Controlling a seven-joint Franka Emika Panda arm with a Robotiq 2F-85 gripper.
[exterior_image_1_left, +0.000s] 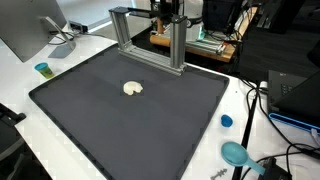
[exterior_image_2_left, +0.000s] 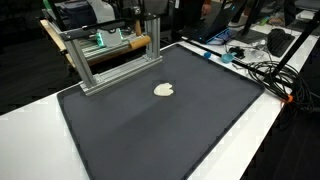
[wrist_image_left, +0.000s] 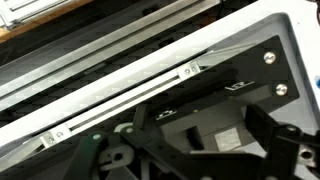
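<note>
My gripper (exterior_image_1_left: 168, 14) hangs high at the back of the table, over the aluminium frame (exterior_image_1_left: 150, 42) that stands at the far edge of the black mat (exterior_image_1_left: 130, 125). Only in the second exterior view do its fingers show, near the top edge (exterior_image_2_left: 154, 12). In the wrist view the gripper (wrist_image_left: 205, 135) is open with nothing between its dark fingers. Below it lie the frame's silver rail (wrist_image_left: 120, 95) and a black base plate (wrist_image_left: 250, 75). A small cream-coloured lump (exterior_image_1_left: 133, 88) rests alone on the mat (exterior_image_2_left: 150, 130), well in front of the frame (exterior_image_2_left: 110, 55) and away from the gripper; the other exterior view shows the lump (exterior_image_2_left: 164, 90) too.
A small blue cup (exterior_image_1_left: 42, 69) and a monitor (exterior_image_1_left: 30, 30) stand on the white table beside the mat. A blue cap (exterior_image_1_left: 226, 121), a teal round object (exterior_image_1_left: 236, 153) and cables (exterior_image_2_left: 265, 70) lie on the opposite side. Equipment crowds the bench behind the frame.
</note>
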